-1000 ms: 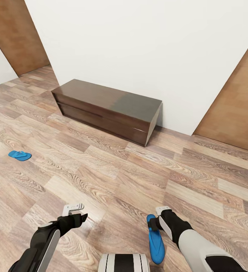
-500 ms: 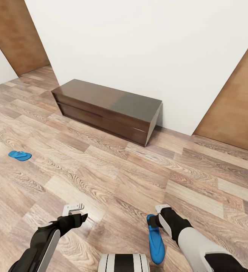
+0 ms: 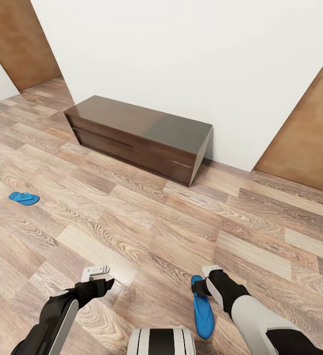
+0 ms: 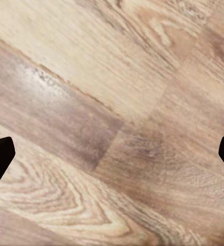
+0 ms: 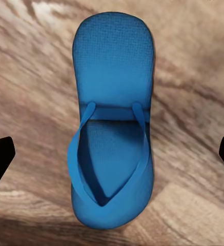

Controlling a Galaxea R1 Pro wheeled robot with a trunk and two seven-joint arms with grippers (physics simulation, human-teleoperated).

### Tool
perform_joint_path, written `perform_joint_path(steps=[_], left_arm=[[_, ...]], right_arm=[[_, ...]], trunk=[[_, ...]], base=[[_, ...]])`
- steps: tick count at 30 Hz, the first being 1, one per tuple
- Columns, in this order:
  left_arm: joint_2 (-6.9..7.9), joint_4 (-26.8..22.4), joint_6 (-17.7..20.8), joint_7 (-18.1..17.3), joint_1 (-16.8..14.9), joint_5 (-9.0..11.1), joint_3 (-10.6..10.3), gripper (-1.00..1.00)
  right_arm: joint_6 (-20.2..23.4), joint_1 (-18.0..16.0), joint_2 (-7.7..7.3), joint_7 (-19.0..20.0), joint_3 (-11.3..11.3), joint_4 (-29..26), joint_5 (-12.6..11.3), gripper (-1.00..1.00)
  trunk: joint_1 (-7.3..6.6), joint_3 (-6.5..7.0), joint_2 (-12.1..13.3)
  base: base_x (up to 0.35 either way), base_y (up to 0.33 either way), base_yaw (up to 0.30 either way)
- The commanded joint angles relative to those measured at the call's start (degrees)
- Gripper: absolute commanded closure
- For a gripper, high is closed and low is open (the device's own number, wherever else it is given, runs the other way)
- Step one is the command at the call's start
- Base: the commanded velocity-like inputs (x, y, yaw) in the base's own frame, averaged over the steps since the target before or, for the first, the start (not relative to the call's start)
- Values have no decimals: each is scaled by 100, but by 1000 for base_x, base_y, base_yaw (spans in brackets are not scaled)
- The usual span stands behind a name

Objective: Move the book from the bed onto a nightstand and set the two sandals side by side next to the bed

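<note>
While our right gripper (image 3: 201,285) seemingly clamps one sandal (image 3: 203,310), left gripper (image 3: 96,276) open, we next need the bed.

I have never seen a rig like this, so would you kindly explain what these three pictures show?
This is a simulated two-armed robot on wheels. The large picture comes from its head camera, looking down over both arms at a wood-plank floor. The other two come from cameras on each wrist, looking along that arm's tool.

The left tool is open and empty, with floorboards beneath it. At the right tool is a blue sandal, seen lengthwise between its fingertips. They stand clear of the sandal's sides, so I cannot tell how it is gripped.

A second sandal lies on the floor, far to the left. A low dark wooden bench stands against the white wall.
</note>
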Motion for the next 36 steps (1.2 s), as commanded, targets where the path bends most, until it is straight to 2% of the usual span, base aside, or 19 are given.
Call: perform_joint_path(steps=[1, 17, 25, 36], left_arm=[[0, -6, 29, 4, -3, 35, 4, -100], [0, -7, 29, 4, -5, 41, 4, -100], [0, -8, 29, 4, -5, 37, 5, -100], [0, -9, 29, 4, 0, 35, 5, -100]], right_arm=[[35, -2, 3, -3, 1, -6, 40, -100], [36, -7, 17, -3, 11, -6, 40, -100], [42, -7, 67, 3, 27, 7, 44, -100], [44, -9, 91, 31, 39, 32, 59, -100]], trunk=[[-1, -4, -1], [-1, -4, -1], [20, -181, -12], [20, -181, -12]], base=[[0, 0, 0], [0, 0, 0], [0, 0, 0], [0, 0, 0]])
